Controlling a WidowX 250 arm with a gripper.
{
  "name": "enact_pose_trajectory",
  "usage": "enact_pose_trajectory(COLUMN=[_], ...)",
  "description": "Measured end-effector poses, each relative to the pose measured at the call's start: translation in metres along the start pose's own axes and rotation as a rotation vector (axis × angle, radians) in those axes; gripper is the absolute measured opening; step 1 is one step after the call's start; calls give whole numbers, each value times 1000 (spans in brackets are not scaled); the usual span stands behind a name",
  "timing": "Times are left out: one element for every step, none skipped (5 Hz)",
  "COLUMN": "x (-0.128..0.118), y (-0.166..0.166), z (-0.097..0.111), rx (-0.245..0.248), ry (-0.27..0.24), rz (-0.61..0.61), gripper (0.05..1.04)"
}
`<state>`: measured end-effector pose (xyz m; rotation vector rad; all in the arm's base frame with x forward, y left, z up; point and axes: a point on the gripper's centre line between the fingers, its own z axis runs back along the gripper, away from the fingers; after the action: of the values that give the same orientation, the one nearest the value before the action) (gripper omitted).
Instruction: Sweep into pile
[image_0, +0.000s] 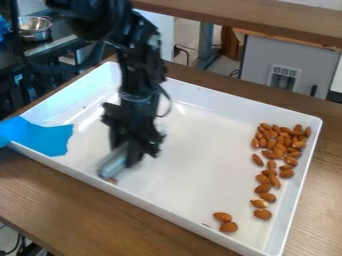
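Wooden table (73, 210) foremost; gripper (127, 152) hangs down over white tray (194, 165).

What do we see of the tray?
The tray is white, rectangular and shallow, with rounded corners and low walls; glossy, probably plastic. It sits upright on the wooden table, bearing loose almonds mostly toward its right side in view. A blue sheet overlaps its left wall. The gripper is over its floor; contact unclear.
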<state>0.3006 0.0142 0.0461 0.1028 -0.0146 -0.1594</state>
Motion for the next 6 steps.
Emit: enact_pose_trajectory(x=[4,1,-4,-9,-10,-7], y=[-17,-41,-62,-70,-85,-106], z=[2,3,6,8,11,14], rx=[-28,-65,-106,-129,-169,-211], ry=[-13,-4,23,44,47,41], rz=[30,19,22,24,47,80], gripper=[381,381,381,381,381,381])
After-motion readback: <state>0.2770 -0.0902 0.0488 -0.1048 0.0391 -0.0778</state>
